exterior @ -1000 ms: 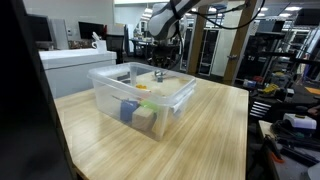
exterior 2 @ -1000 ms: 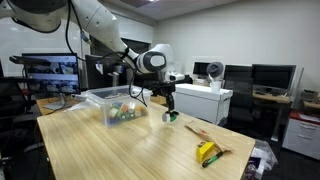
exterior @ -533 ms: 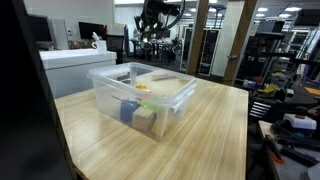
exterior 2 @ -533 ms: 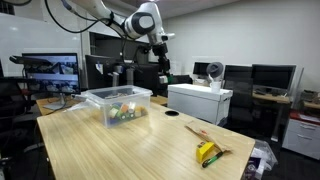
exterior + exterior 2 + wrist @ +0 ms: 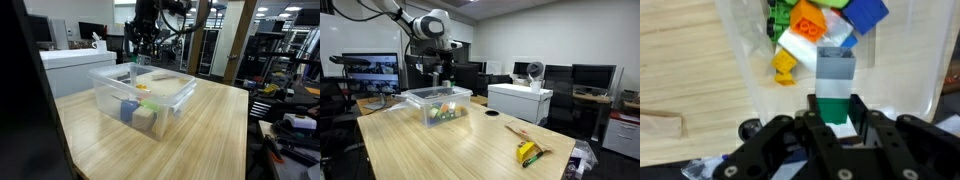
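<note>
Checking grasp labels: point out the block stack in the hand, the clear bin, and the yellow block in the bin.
block stack (image 5: 836,68), wrist view, on its grey end block.
clear bin (image 5: 105,95), in an exterior view, on a bare part of its side wall.
yellow block (image 5: 785,66), wrist view, on its middle.

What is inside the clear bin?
Loose toy blocks: orange, green, blue, white, yellow. The pincer holds a green-and-grey stack over them, hiding whatever lies beneath.
</note>
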{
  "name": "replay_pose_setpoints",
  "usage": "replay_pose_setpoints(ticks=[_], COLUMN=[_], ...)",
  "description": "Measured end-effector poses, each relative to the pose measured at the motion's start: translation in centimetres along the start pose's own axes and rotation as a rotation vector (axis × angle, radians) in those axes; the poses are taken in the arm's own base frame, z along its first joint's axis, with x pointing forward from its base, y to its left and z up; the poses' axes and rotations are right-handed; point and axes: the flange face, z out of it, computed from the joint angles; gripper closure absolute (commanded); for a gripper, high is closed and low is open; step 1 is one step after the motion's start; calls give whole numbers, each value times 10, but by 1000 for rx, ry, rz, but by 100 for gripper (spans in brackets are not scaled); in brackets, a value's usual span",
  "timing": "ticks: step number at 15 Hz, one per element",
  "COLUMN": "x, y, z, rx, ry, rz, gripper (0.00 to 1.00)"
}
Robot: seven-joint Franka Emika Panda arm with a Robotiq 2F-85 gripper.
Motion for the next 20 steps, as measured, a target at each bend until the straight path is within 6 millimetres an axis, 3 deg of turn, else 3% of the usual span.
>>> replay_pose_setpoints(ticks=[2, 4, 6, 8, 9, 10, 12, 16, 20], x=[-21, -24, -12, 17, 42, 52, 66, 66, 58], y=[4, 9, 16, 39, 74, 102, 162, 290, 394], z=[26, 30, 11, -33, -67, -77, -78, -32, 33], rx=[-8, 12, 64, 123, 135, 116, 64, -69, -143], ry=[-64, -88, -63, 34, 114, 145, 162, 83, -11], rz=[-56, -77, -80, -135, -179, -198, -206, -111, -30], gripper=[25, 11, 2, 0, 0, 0, 0, 0, 0])
